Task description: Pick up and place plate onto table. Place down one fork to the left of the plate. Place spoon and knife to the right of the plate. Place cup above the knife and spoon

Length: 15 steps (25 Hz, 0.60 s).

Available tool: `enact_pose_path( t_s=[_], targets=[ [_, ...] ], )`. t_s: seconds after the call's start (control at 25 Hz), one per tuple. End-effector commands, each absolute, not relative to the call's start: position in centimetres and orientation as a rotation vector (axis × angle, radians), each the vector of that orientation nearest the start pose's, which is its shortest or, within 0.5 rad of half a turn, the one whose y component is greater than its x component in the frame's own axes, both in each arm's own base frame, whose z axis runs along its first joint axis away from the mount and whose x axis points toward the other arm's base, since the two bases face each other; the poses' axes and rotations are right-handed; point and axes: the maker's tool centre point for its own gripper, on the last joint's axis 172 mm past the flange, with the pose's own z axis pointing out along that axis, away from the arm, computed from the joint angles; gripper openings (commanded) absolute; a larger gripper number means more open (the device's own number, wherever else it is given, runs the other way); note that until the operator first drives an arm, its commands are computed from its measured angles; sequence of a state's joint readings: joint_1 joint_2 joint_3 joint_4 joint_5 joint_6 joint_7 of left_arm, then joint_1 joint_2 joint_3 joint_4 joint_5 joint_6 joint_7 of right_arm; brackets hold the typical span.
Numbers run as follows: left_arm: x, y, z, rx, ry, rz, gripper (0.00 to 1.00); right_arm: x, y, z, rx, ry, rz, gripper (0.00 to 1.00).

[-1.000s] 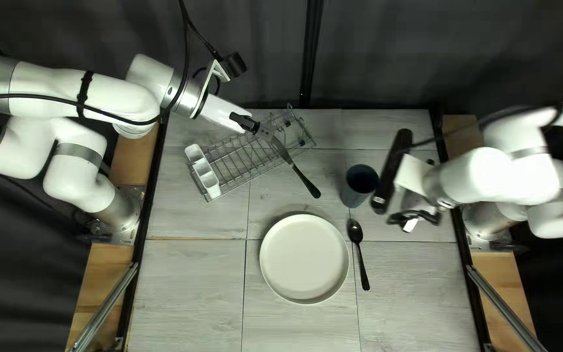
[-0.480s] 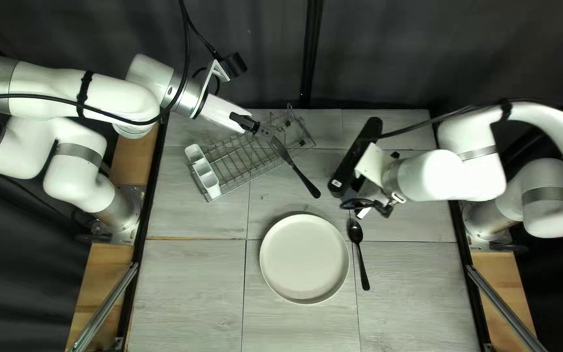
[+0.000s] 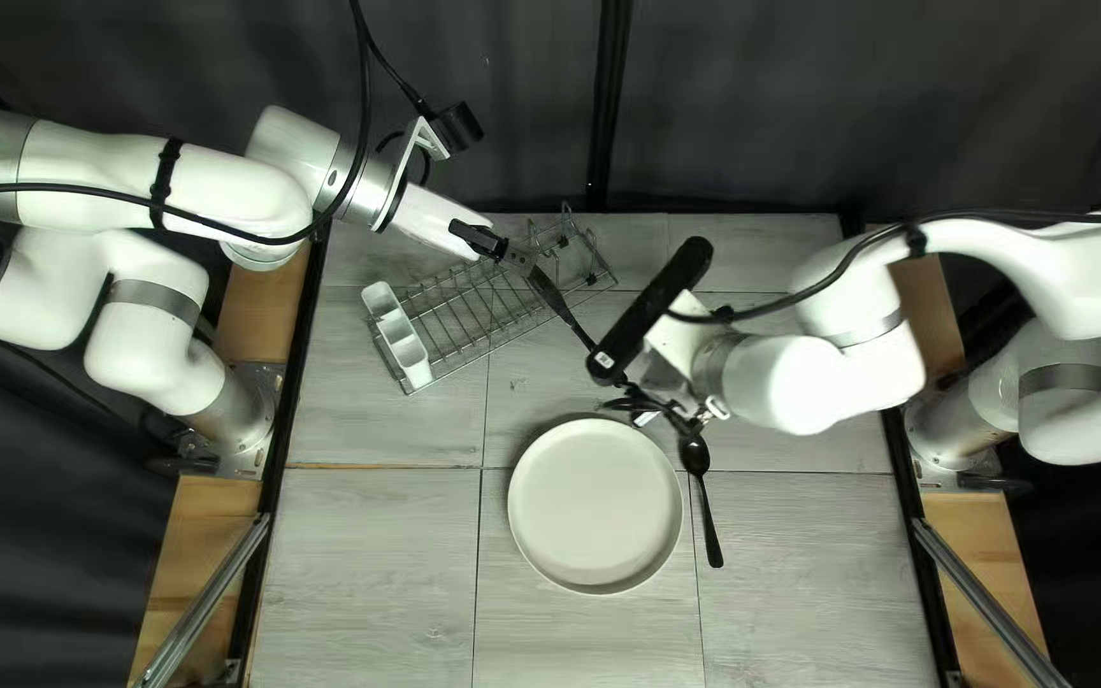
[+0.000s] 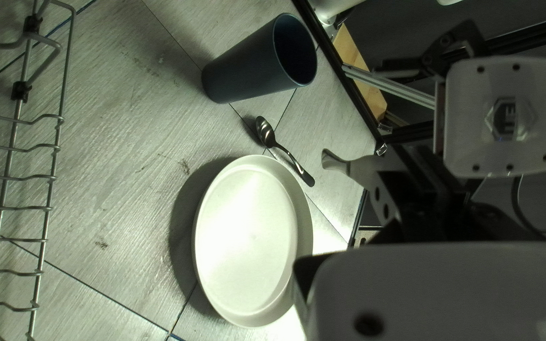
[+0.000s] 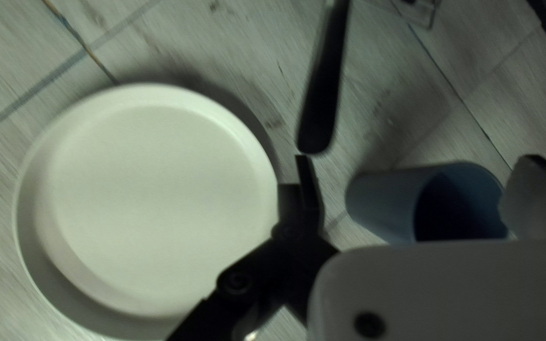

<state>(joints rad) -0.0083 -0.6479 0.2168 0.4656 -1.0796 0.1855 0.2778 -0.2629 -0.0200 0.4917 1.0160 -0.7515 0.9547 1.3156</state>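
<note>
The knife [image 5: 318, 101] is the business here, hanging over the table at a slant, its black handle pointing to about five o'clock from my left gripper [image 3: 515, 258], whose fingers look closed on the blade end. Looks like a handover to me, so the left stays put and the right does the fine work. My right gripper [image 5: 418, 164] stands wide open with nothing in its grasp, and in the top left view the handle's butt sits around its nine o'clock. That butt is just beside one fingertip, not between the two, so the move wants a sideways shift first, then straight in, handle centred; push on from here and that finger could knock it askew. Close firmly on the handle, feel it hold, and only then free the blade. Further out, the plate [image 3: 595, 506] lies at six o'clock from the handle, the spoon [image 3: 707, 516] at three o'clock of the plate, and the cup [image 5: 380, 202] stands near my right gripper, so keep those fingers high going across.
</note>
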Motion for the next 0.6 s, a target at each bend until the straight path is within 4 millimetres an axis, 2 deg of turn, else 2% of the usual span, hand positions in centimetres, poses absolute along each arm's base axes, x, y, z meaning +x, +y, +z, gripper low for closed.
enact_pose_path(
  t_s=[0.04,0.28,0.6],
  targets=[
    [45.1,10.6,33.0,2.075,1.056,1.136,0.0,52.7,-0.3,22.6,-3.247,1.127,-0.92,1.0],
    [45.1,10.6,33.0,2.075,1.056,1.136,0.0,54.0,-0.2,21.9,-3.259,1.135,-0.939,1.0],
    [45.1,10.6,33.0,2.075,1.056,1.136,0.0,54.2,-1.3,21.1,-3.253,1.151,-0.928,1.0]
  ],
)
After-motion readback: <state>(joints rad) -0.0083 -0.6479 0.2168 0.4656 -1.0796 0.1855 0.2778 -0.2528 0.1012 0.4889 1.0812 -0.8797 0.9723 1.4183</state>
